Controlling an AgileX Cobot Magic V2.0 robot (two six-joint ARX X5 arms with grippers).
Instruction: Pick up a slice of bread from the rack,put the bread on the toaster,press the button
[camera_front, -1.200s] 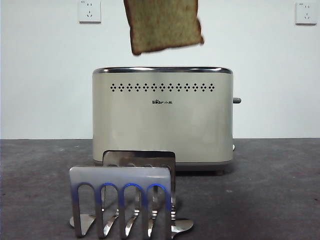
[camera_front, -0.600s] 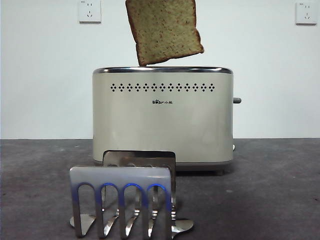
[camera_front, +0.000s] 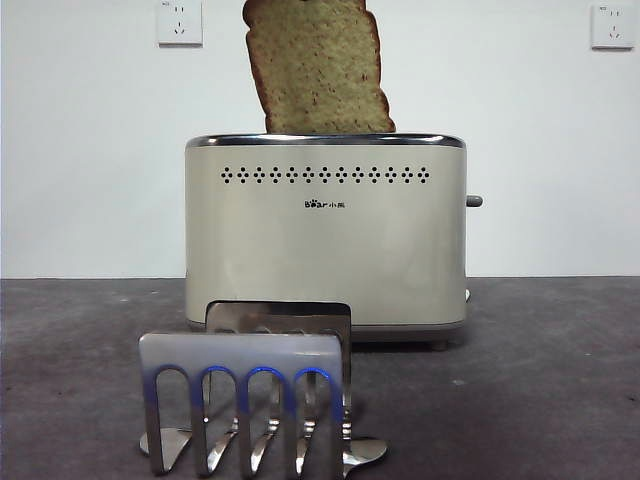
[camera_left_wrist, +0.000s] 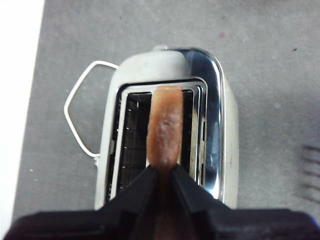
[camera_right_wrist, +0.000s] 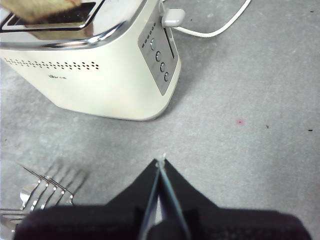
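Note:
The slice of bread (camera_front: 315, 65) stands nearly upright over the cream toaster (camera_front: 325, 240), leaning slightly left. Its lower edge is hidden behind the chrome top rim. In the left wrist view my left gripper (camera_left_wrist: 162, 172) is shut on the slice's crust (camera_left_wrist: 165, 125), which reaches down into a slot of the toaster (camera_left_wrist: 220, 125). My right gripper (camera_right_wrist: 161, 162) hangs shut and empty over the grey table, to the side of the toaster (camera_right_wrist: 100, 75) and of its button (camera_right_wrist: 172, 17). The button (camera_front: 473, 201) sticks out of the right side. The steel rack (camera_front: 250, 400) stands in front with no slice in it.
A white cable (camera_left_wrist: 75, 115) loops on the table behind the toaster and runs off past its lever end (camera_right_wrist: 215, 30). Two wall sockets (camera_front: 179, 22) (camera_front: 611, 26) sit high on the white wall. The rack's prongs (camera_right_wrist: 45, 185) lie near the right arm.
The slice has come down from above the toaster and turned more upright; its bottom edge now sits below the top rim. Toaster and rack have not moved.

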